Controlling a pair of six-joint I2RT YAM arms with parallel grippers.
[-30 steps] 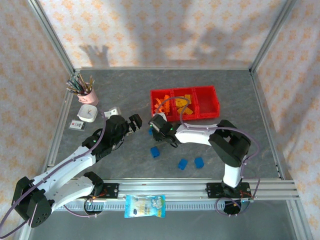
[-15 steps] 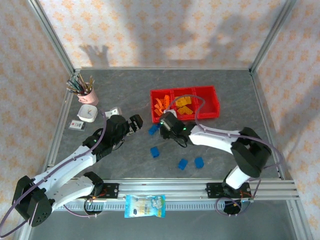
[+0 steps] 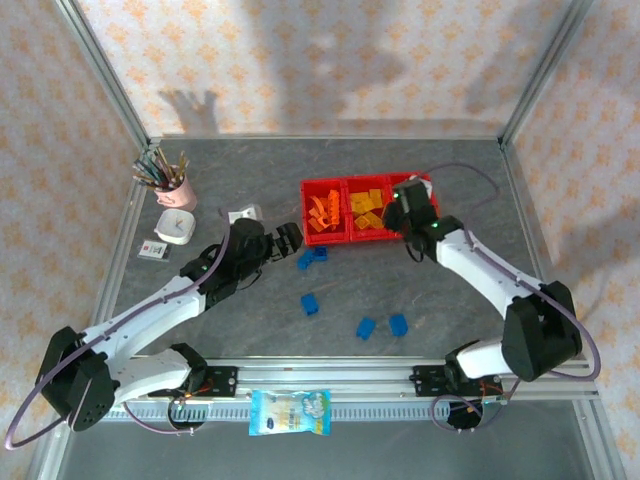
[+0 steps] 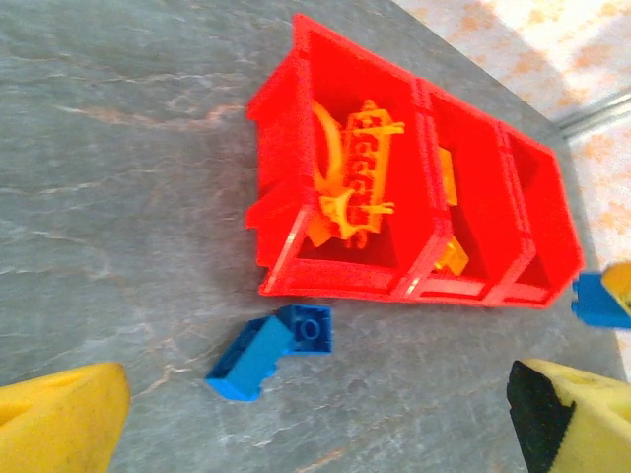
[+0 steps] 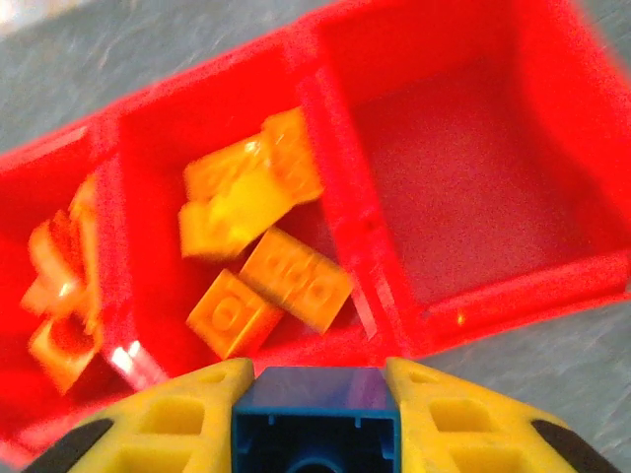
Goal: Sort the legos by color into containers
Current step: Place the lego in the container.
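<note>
Blue lego (image 5: 315,394) is sitting pinched in my right fingers (image 5: 187,419) above the containers (image 5: 493,301). My left fingers (image 4: 59,419) are gaping empty.

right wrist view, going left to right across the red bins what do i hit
left compartment holding orange pieces → middle compartment holding yellow-orange bricks → right compartment, no bricks seen in it
</note>
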